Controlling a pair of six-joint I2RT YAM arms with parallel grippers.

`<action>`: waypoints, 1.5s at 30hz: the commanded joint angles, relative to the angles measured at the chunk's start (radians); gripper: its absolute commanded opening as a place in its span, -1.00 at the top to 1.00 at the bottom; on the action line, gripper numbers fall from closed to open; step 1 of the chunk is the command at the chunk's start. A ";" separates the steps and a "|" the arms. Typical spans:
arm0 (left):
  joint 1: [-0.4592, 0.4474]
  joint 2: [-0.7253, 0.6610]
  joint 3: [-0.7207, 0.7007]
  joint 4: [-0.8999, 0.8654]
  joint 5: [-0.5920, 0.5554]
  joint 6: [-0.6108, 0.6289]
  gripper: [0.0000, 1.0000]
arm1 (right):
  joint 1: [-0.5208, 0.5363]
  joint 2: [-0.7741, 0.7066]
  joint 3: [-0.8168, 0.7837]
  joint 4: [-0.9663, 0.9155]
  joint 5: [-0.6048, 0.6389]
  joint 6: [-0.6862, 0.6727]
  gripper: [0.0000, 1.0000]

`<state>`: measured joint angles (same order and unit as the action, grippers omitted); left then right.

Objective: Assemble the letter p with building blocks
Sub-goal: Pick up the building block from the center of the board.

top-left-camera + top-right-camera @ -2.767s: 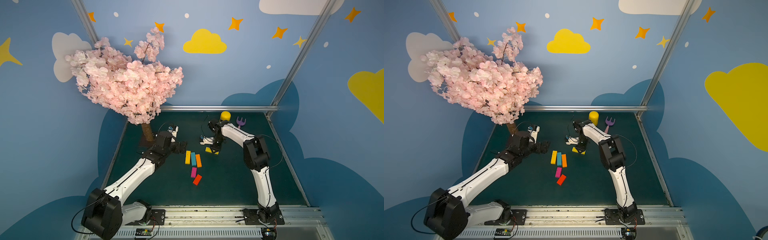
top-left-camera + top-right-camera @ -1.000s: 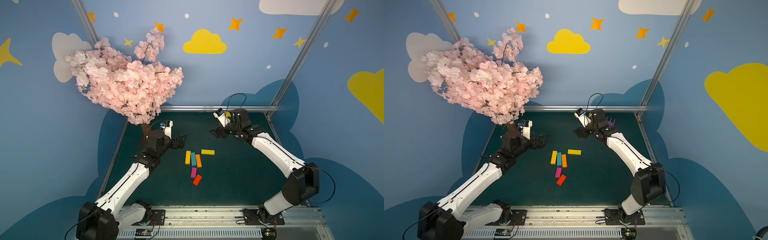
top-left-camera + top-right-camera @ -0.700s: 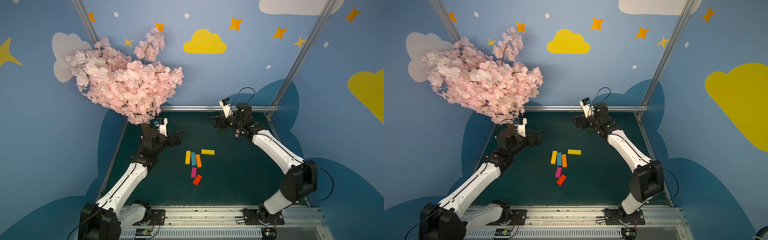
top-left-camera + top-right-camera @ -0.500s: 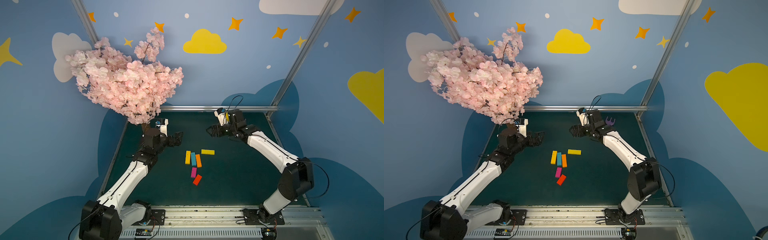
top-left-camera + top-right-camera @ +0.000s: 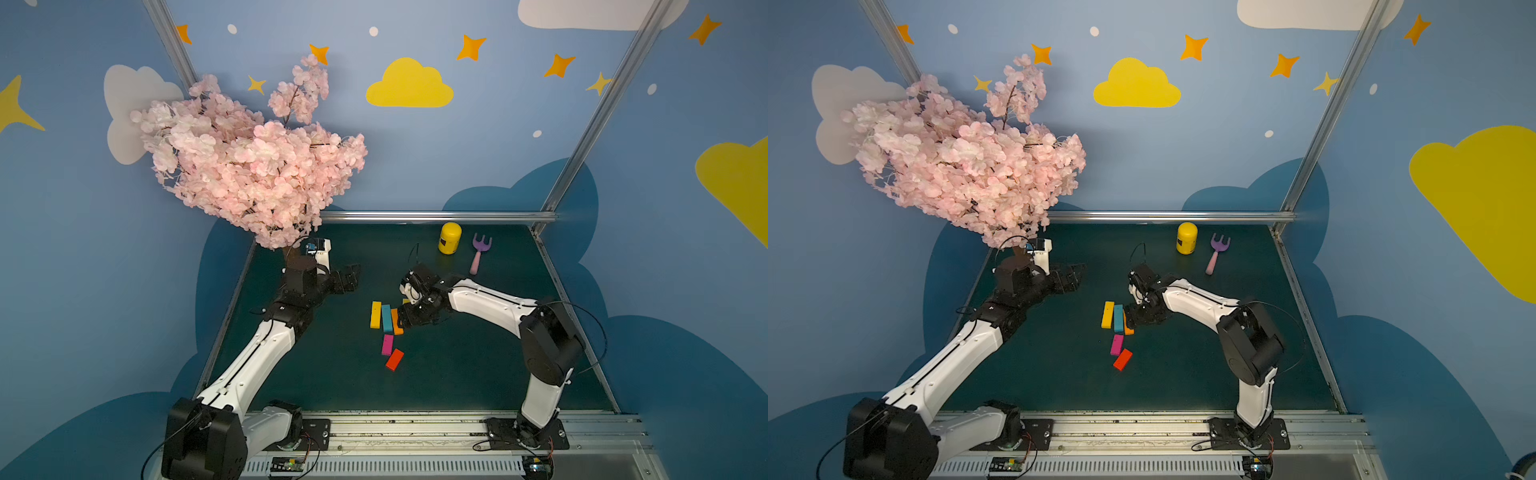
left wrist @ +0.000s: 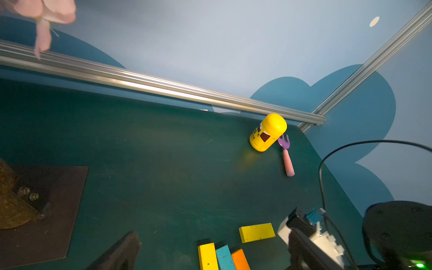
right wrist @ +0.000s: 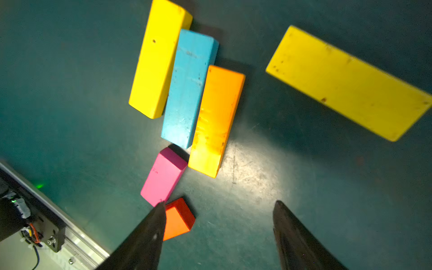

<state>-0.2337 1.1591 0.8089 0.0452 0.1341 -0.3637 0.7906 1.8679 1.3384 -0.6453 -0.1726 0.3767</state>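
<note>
Down low, right claw (image 7: 219,203), jaws apart

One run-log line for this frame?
status: unfinished | right end effector: open, empty, by orange block | left end effector: open, empty | loose yellow block: apart

The row of three bars (image 5: 387,318) lies side by side in the middle of the table (image 5: 457,374), each pointing front to back. Behind the row to its right, apart from it, a fourth bar (image 6: 256,232) lies crosswise (the right gripper (image 7: 219,203), over the row's right edge, hides most of it in both top views). Just before the row lies a fifth bar (image 5: 387,344), and before that, slightly right, a sixth bar (image 5: 394,359). Well behind the row to the right stands the can (image 5: 449,243), with the rake (image 5: 478,255) just right of it. The tree (image 5: 249,174) stands behind the row, to its left.
</note>
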 commanded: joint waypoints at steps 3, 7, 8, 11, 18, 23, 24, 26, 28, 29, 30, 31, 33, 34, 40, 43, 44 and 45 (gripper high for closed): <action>0.005 -0.012 -0.024 0.014 0.029 -0.017 -1.00 | 0.022 0.052 0.040 -0.008 0.002 0.033 -0.40; 0.005 -0.013 -0.031 0.021 0.038 -0.024 -1.00 | 0.029 0.077 0.054 -0.004 0.008 0.039 -0.38; 0.005 -0.013 -0.032 0.022 0.038 -0.025 -1.00 | 0.031 0.082 0.058 -0.001 0.011 0.040 -0.38; 0.007 -0.011 -0.034 0.024 0.038 -0.026 -1.00 | 0.031 0.105 0.074 -0.003 0.013 0.037 -0.38; 0.017 -0.013 -0.043 0.025 0.029 -0.025 -1.00 | 0.051 0.150 0.111 -0.033 0.056 0.027 -0.35; 0.020 -0.007 -0.044 0.030 0.036 -0.029 -1.00 | 0.067 0.167 0.133 -0.051 0.090 0.025 -0.32; 0.023 -0.006 -0.043 0.030 0.036 -0.029 -1.00 | 0.071 0.171 0.138 -0.057 0.098 0.024 -0.31; 0.022 -0.008 -0.044 0.030 0.036 -0.029 -1.00 | 0.078 0.179 0.148 -0.073 0.124 0.021 -0.27; 0.023 -0.009 -0.045 0.030 0.035 -0.029 -1.00 | 0.082 0.186 0.157 -0.084 0.139 0.018 -0.24; 0.022 -0.011 -0.045 0.030 0.035 -0.029 -1.00 | 0.085 0.190 0.162 -0.088 0.148 0.019 -0.21; 0.023 -0.011 -0.046 0.030 0.033 -0.029 -1.00 | 0.087 0.194 0.168 -0.093 0.156 0.018 -0.19; 0.023 -0.013 -0.046 0.030 0.032 -0.030 -1.00 | 0.090 0.200 0.174 -0.102 0.169 0.018 -0.15; 0.023 -0.013 -0.047 0.028 0.032 -0.030 -1.00 | 0.099 0.208 0.189 -0.120 0.199 0.014 -0.09; 0.023 -0.015 -0.047 0.028 0.033 -0.029 -1.00 | 0.103 0.215 0.201 -0.133 0.209 0.009 -0.07; 0.025 -0.018 -0.051 0.028 0.032 -0.029 -1.00 | 0.116 0.242 0.225 -0.152 0.214 0.005 -0.04; 0.025 -0.021 -0.051 0.028 0.030 -0.028 -1.00 | 0.119 0.248 0.228 -0.155 0.214 0.007 -0.03; 0.025 -0.022 -0.051 0.028 0.029 -0.028 -1.00 | 0.119 0.249 0.229 -0.158 0.216 0.007 -0.03; 0.025 -0.023 -0.052 0.027 0.029 -0.026 -1.00 | 0.119 0.252 0.229 -0.162 0.219 0.008 -0.02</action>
<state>-0.2138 1.1572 0.7738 0.0608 0.1608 -0.3901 0.9054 2.0899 1.5547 -0.7639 0.0212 0.3855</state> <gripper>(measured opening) 1.000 0.513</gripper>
